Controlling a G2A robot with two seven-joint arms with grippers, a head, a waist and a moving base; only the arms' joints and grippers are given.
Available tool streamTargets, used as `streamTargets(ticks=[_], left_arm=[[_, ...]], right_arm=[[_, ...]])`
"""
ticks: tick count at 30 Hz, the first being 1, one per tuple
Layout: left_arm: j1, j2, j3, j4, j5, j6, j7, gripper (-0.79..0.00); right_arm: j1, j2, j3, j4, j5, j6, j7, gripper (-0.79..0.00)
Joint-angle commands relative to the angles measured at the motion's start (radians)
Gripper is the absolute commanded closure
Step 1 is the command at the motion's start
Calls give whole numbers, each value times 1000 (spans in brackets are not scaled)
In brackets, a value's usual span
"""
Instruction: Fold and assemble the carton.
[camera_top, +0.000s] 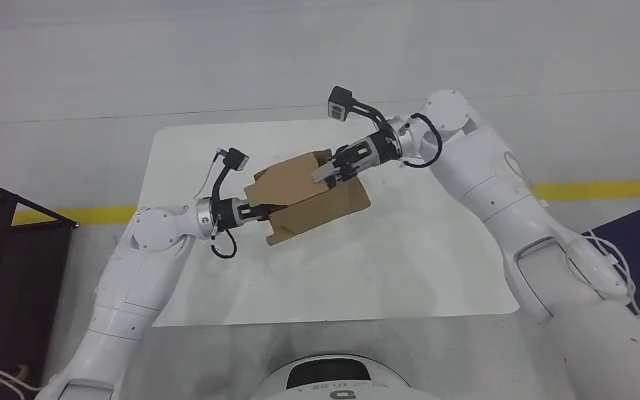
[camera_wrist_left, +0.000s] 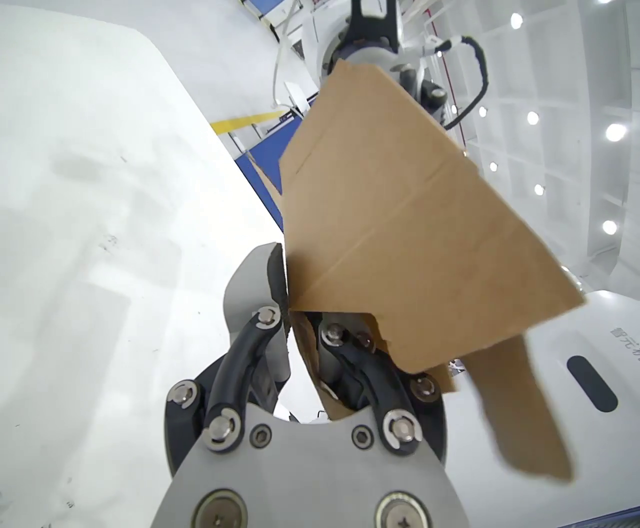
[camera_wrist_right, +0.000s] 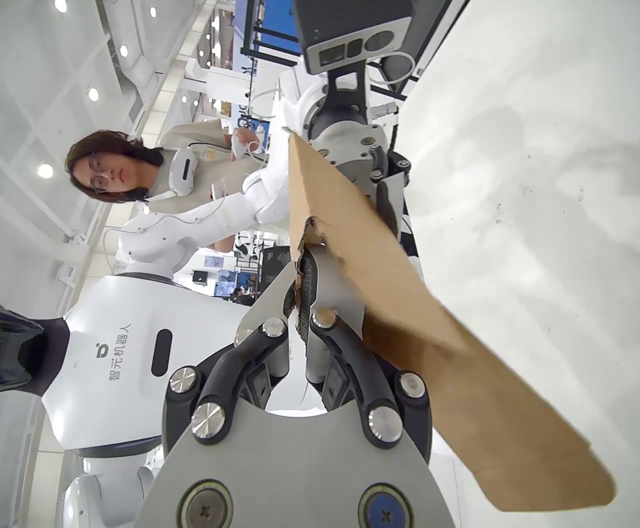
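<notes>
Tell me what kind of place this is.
Probably a robotics lab or demo hall: a yellow floor line running past the white table, and rows of ceiling spotlights in a tall white room.

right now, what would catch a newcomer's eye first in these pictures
The brown carton, partly unfolded with loose flaps, is over the middle of the white table. The left gripper is shut on one end of it and the right gripper on the opposite end, so the carton spans between the two arms.
</notes>
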Motion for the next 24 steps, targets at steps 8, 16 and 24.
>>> streamTargets(ticks=[8,16,24], left_arm=[[-2,2,-11,7,21,19,93,0],[-7,2,1,-4,12,13,95,0],[-9,3,12,-2,6,12,85,0]], right_arm=[[-53,48,26,-109,63,14,-1,0],[-57,82,3,-135,24,40,-1,-339],[-46,78,-11,-122,37,20,-1,-382]])
